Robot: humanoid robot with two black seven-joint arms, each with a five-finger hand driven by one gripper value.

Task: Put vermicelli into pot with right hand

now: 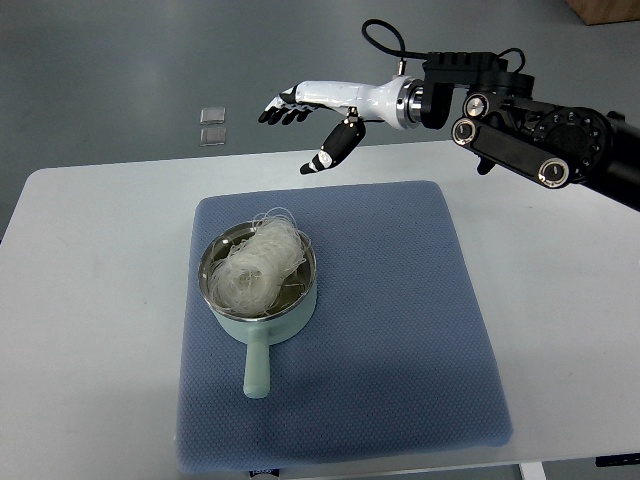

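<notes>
A pale green pot (262, 318) with a short handle pointing toward me sits on the left part of a blue mat (400, 330). A bundle of white translucent vermicelli (258, 262) fills the pot, a few strands looping over the far rim. My right hand (300, 125), white with black fingertips, hovers above the table's far edge, up and to the right of the pot. Its fingers are stretched out and hold nothing. The right arm (520, 125) enters from the right edge. No left arm shows.
The mat lies on a white table (90, 300). Beyond the table's far edge, two small clear squares (211, 126) lie on the grey floor. A brown box corner (605, 10) shows at the top right.
</notes>
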